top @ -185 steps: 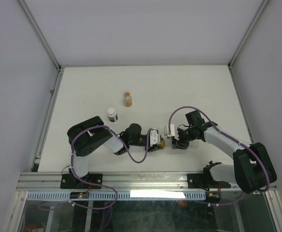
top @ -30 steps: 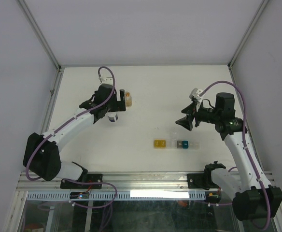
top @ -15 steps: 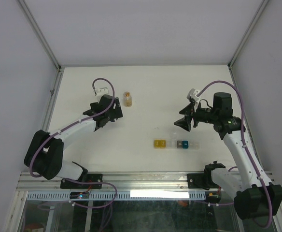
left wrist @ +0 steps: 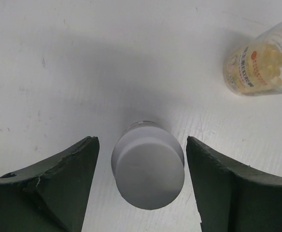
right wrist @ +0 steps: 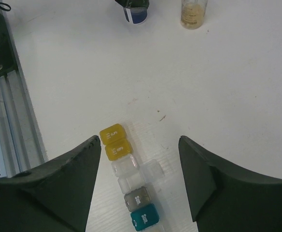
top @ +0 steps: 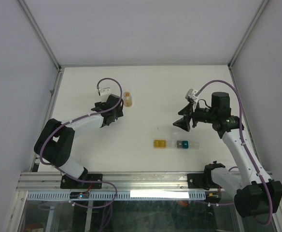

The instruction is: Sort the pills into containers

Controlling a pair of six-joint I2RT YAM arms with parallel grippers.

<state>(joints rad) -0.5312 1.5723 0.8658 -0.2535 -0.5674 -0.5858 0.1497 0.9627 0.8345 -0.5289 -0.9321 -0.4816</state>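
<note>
A small bottle with a white cap (left wrist: 148, 176) stands on the table between the fingers of my left gripper (left wrist: 141, 145). There is a gap on each side, so the gripper is open around it. In the top view the left gripper (top: 112, 117) covers that bottle. A small bottle of pale yellow pills (left wrist: 259, 63) stands just beyond it, apart. The containers (right wrist: 129, 174) lie in a strip of yellow, clear, grey and teal boxes. My right gripper (right wrist: 138, 140) hovers open above the strip (top: 176, 144), holding nothing.
The pill bottle (top: 127, 99) stands at the back of the white table, right of the left gripper. An aluminium rail (right wrist: 6, 106) runs along the table's near edge. Grey walls close in the sides and back.
My left gripper has moved from the strip of containers to over the white-capped bottle and hides it from above. The right arm has risen.
</note>
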